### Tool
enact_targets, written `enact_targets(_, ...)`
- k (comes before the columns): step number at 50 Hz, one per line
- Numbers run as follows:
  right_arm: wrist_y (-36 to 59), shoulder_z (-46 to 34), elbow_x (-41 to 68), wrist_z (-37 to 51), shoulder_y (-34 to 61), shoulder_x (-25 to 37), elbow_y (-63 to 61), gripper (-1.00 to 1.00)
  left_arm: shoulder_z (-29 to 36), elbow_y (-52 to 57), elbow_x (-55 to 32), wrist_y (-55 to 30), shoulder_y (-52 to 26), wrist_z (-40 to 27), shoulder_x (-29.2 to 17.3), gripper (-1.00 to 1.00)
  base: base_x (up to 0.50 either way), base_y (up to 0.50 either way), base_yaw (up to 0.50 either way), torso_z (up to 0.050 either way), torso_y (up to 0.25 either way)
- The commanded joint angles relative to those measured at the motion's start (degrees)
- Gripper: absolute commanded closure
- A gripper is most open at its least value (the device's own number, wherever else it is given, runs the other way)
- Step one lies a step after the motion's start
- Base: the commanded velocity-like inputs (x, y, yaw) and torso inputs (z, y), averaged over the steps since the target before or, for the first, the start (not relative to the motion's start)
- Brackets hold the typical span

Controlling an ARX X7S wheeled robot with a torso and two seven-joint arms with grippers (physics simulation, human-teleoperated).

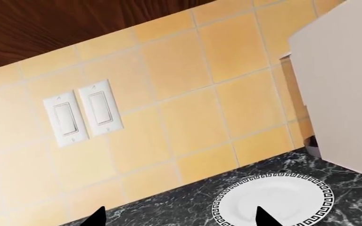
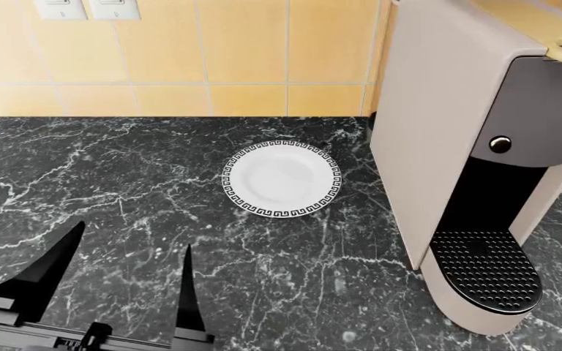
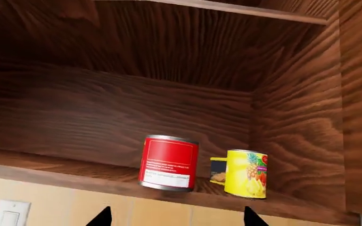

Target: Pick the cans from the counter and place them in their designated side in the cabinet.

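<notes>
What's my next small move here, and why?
Probably back the right gripper away from the cabinet shelf: the red can and yellow can both stand on it, the fingers are open and empty, and the counter shows only a plate and a coffee machine.

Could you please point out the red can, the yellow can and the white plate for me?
red can [image 3: 168, 162], right wrist view, middle of its red label.
yellow can [image 3: 246, 173], right wrist view, middle of its side.
white plate [image 2: 282, 178], head view, bare centre.
</notes>
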Motion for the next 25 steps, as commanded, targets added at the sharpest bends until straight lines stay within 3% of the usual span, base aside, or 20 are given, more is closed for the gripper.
enact_targets(1,-11.11,-6.37,3.58,0.98,1.33,7.24,-10.57,-1.0,0.06,0.0,-0.05,-0.32,-0.32,0.0,0.22,-1.0,0.0,0.0,0.0,0.0,0.0)
enact_targets(16,-28.23,-19.72,-1.4,1.13,-0.32,14.23,-28.39,-1.0,-0.68,0.0,1.63,-0.99,1.79,0.0,0.76,-1.0,0.0,0.0,0.0,0.0,0.0)
enact_targets(20,-21.97,-8.16,-1.73,1.31,-12.02,13.72,-28.52,-1.0,-0.66,0.0,1.93,-0.93,1.93,0.0,0.75,-1.0,0.0,0.0,0.0,0.0,0.0)
enact_targets(25,-8.47,14.78,-1.13,1.32,-33.51,10.7,-28.52,-1.0,0.33,0.0,2.45,-0.08,0.95,0.0,0.2,-1.0,0.0,0.0,0.0,0.0,0.0)
